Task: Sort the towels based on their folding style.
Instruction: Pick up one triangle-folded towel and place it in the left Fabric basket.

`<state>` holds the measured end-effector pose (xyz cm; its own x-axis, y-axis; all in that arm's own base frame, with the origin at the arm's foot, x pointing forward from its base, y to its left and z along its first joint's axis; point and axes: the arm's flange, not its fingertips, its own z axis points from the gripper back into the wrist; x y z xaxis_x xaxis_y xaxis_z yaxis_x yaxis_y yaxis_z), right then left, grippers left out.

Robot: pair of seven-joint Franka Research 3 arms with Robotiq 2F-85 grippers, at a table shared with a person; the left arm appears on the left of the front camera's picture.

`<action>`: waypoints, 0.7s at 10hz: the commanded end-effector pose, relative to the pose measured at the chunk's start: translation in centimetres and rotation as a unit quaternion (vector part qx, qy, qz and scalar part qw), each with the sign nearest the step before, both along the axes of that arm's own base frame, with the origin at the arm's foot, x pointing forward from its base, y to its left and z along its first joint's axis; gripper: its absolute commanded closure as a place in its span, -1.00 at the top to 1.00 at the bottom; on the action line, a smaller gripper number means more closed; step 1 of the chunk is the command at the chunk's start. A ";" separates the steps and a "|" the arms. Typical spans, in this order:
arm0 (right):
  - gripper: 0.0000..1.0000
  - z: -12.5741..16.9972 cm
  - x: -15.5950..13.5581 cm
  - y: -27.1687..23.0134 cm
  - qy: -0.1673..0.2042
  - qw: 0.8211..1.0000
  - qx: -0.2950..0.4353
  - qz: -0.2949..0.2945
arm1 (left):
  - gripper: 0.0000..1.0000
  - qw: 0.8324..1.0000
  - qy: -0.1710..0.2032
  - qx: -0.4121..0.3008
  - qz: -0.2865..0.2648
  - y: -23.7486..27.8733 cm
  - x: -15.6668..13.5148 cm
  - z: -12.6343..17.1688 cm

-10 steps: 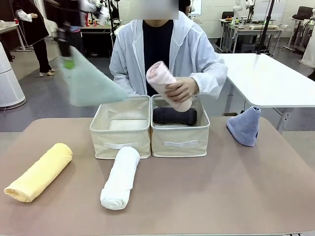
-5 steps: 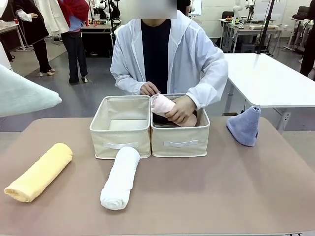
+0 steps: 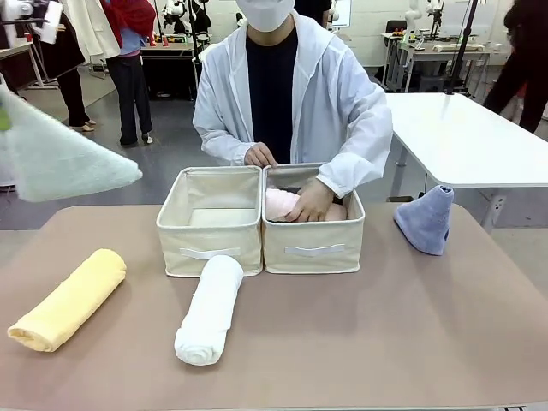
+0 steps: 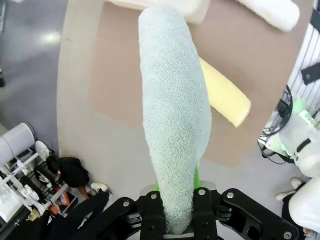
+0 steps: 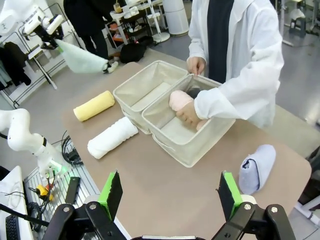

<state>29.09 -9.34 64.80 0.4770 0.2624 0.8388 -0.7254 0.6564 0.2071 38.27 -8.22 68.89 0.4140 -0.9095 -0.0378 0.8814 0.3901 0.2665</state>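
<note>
We can barely see the dark grey rolled towel (image 5: 194, 91): it is a dark sliver behind the pink rolled terry towel (image 3: 278, 204) in the right cream fabric bin (image 3: 313, 244), at the table's far middle. The person's hand (image 3: 310, 201) presses on the pink roll and covers part of it. The person's other hand (image 3: 259, 156) rests at the far rim between the 2 bins. The left cream fabric bin (image 3: 210, 235) shows its pale floor.

The left gripper (image 4: 175, 220) is clamped on the pale mint cone-shaped towel (image 3: 60, 163), held in the air past the table's far left, where the picture edge cuts it off. The right gripper (image 5: 170, 192) hangs above the near edge with its jaws spread wide, holding nothing.

The yellow rolled towel (image 3: 68, 300) lies near left. The white rolled towel (image 3: 210, 308) lies just in front of the bins. The periwinkle-blue cone-shaped towel (image 3: 425, 218) stands upright at the far right.
</note>
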 end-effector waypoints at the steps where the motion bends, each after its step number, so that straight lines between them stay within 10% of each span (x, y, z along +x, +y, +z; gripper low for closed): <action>1: 1.00 -0.3 0.2 0.0 -0.008 1.000 0.006 0.008 | -0.61 1.000 -0.017 0.011 -0.004 -4.1 4.6 1.5; 7: 1.00 -0.3 0.2 0.0 -0.008 1.000 0.006 0.008 | -0.61 0.993 0.043 0.004 -0.112 -12.8 15.0 -3.0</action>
